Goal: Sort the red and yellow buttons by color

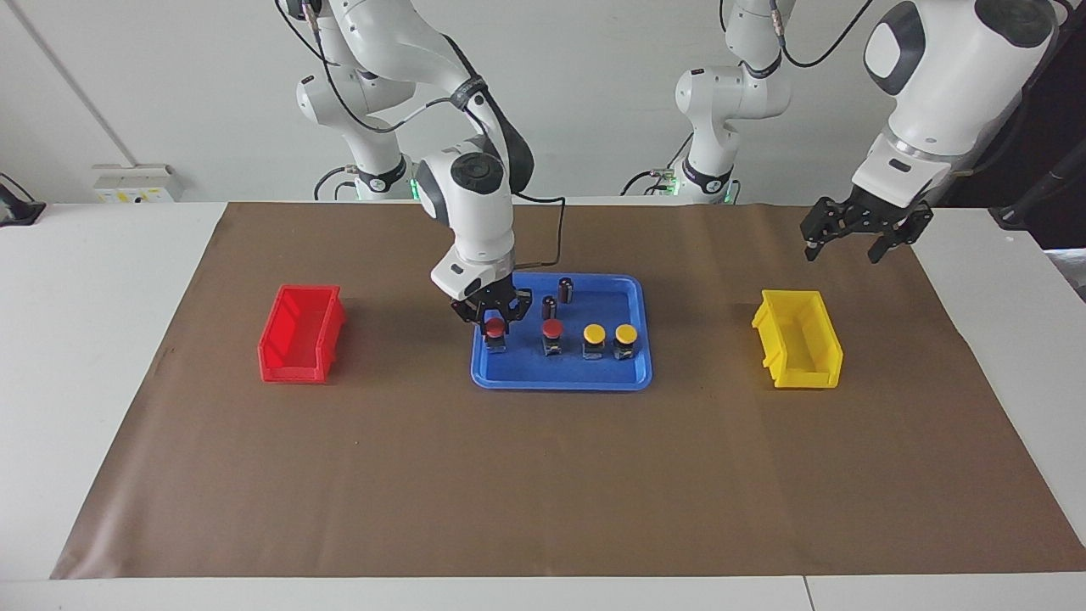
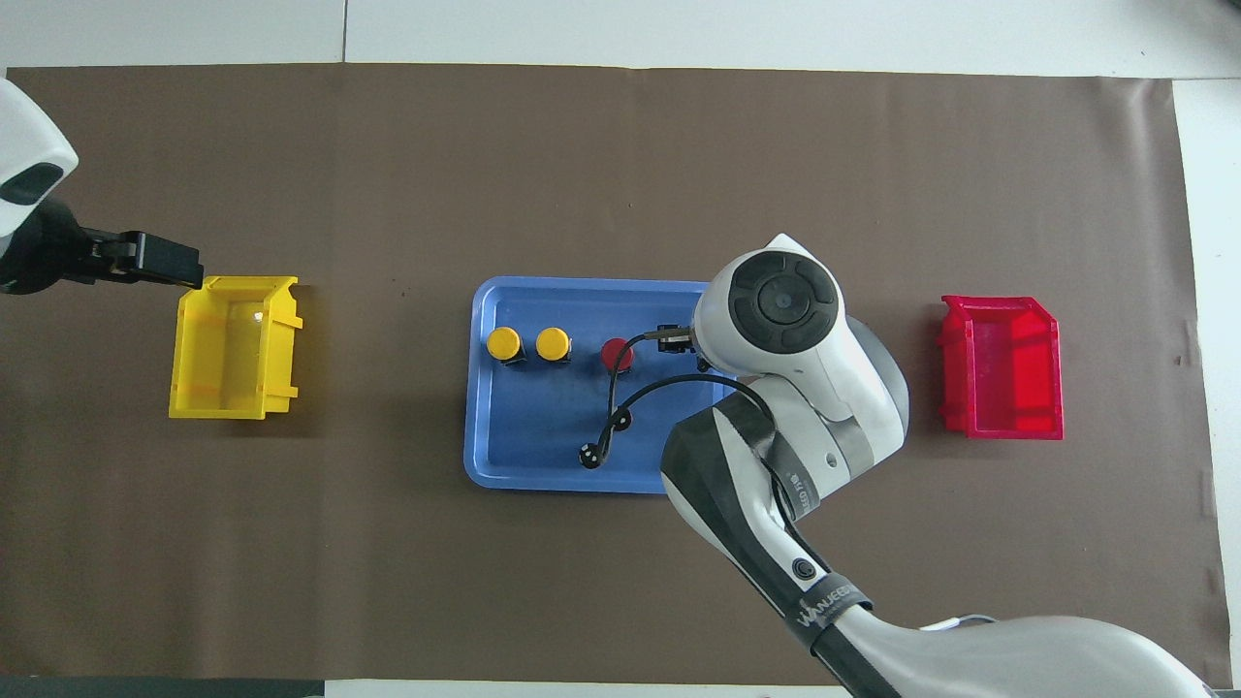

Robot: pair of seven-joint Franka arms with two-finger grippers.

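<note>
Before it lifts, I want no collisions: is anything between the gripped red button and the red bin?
Nothing visible: only the blue tray's rim and bare mat separate the red button in the right end effector from the red bin.

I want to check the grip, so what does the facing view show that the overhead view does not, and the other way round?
Only the facing view shows the right gripper shut on the end red button, and that button at all; overhead the right arm covers both. It also shows the left gripper up in the air with its jaws apart.

Both views show the inside floors of the red bin and the yellow bin, both bare.

Both show the blue tray, the second red button, two yellow buttons and two dark cylinders.
</note>
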